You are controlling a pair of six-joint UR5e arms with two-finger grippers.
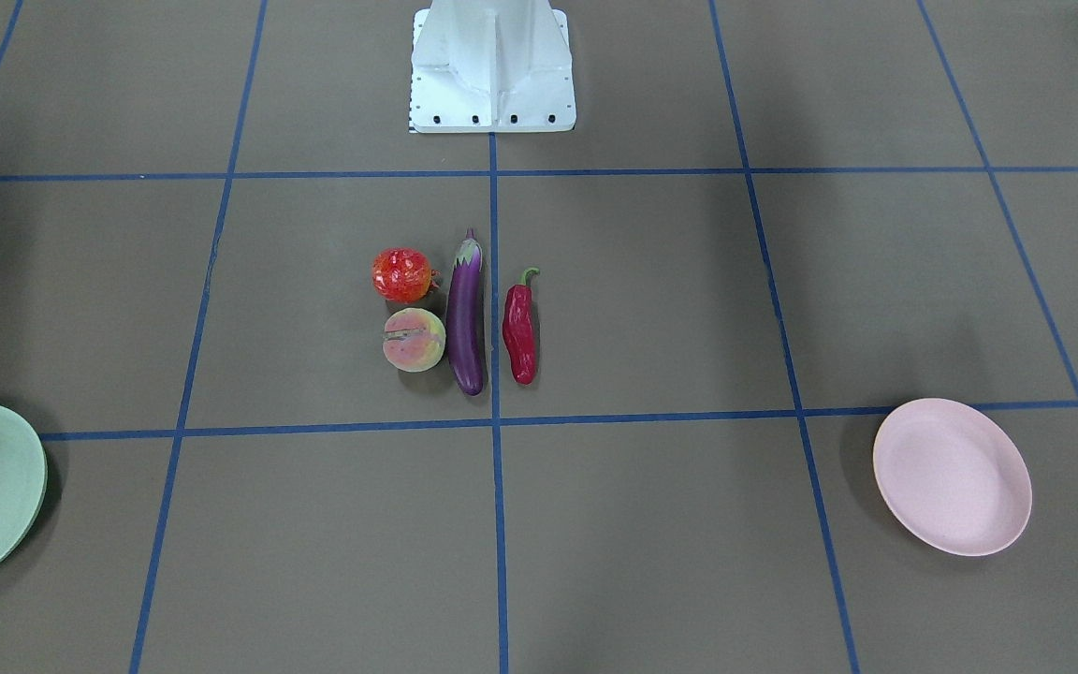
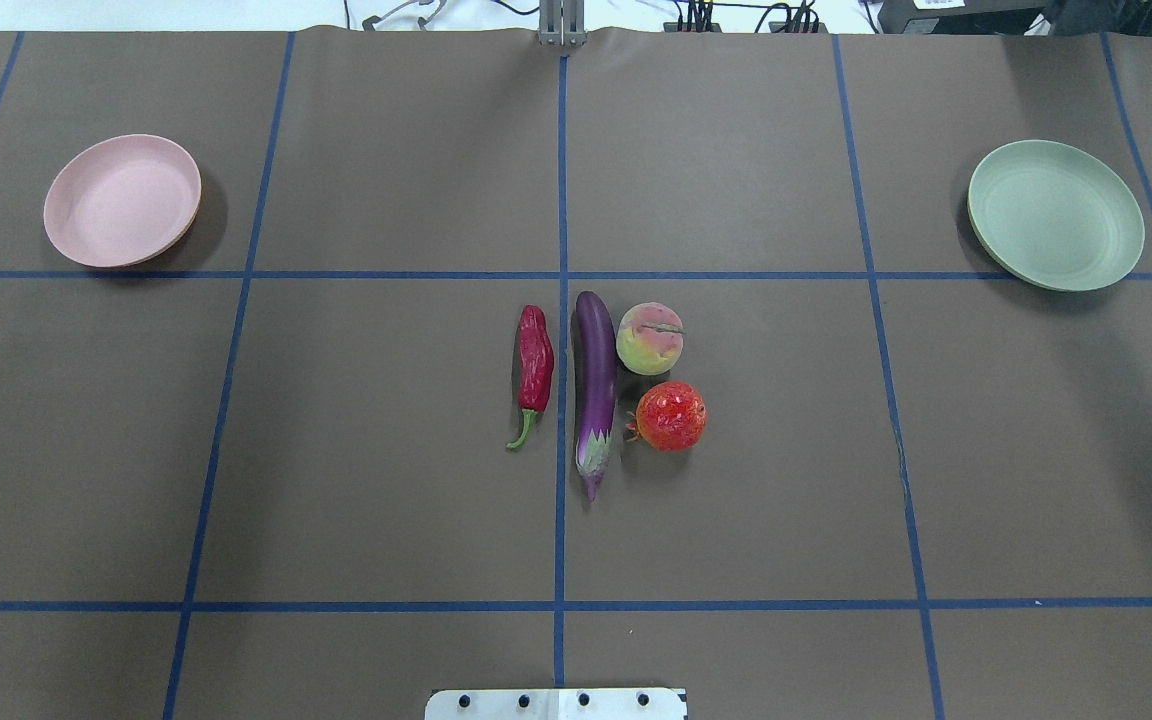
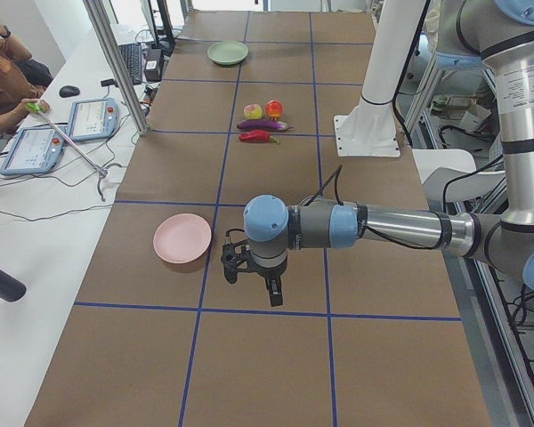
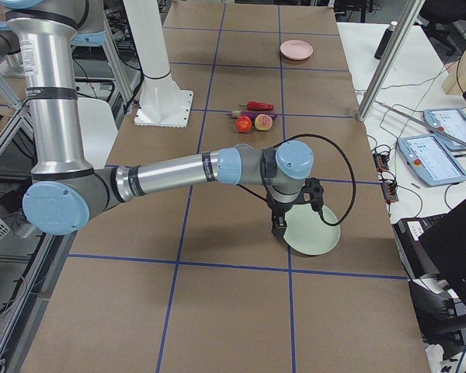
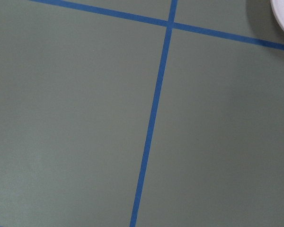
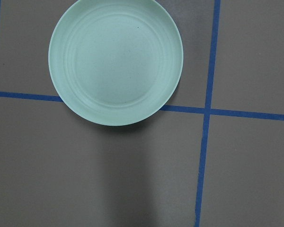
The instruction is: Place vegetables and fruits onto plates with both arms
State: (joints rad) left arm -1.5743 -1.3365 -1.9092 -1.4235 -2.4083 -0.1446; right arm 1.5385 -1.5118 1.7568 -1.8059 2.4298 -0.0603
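Note:
The purple eggplant lies at the table's middle. The red chili lies on its left. The peach and the red-orange pomegranate-like fruit sit on its right. The empty pink plate sits far left and the empty mint green plate far right. My left gripper hangs over bare table beside the pink plate. My right gripper hangs at the green plate's edge. I cannot tell whether either is open or shut. The right wrist view looks down on the green plate.
The white base block stands at the near edge. Blue tape lines divide the brown table. Beyond the far edge, a side bench holds tablets next to a seated operator, and a metal post rises there.

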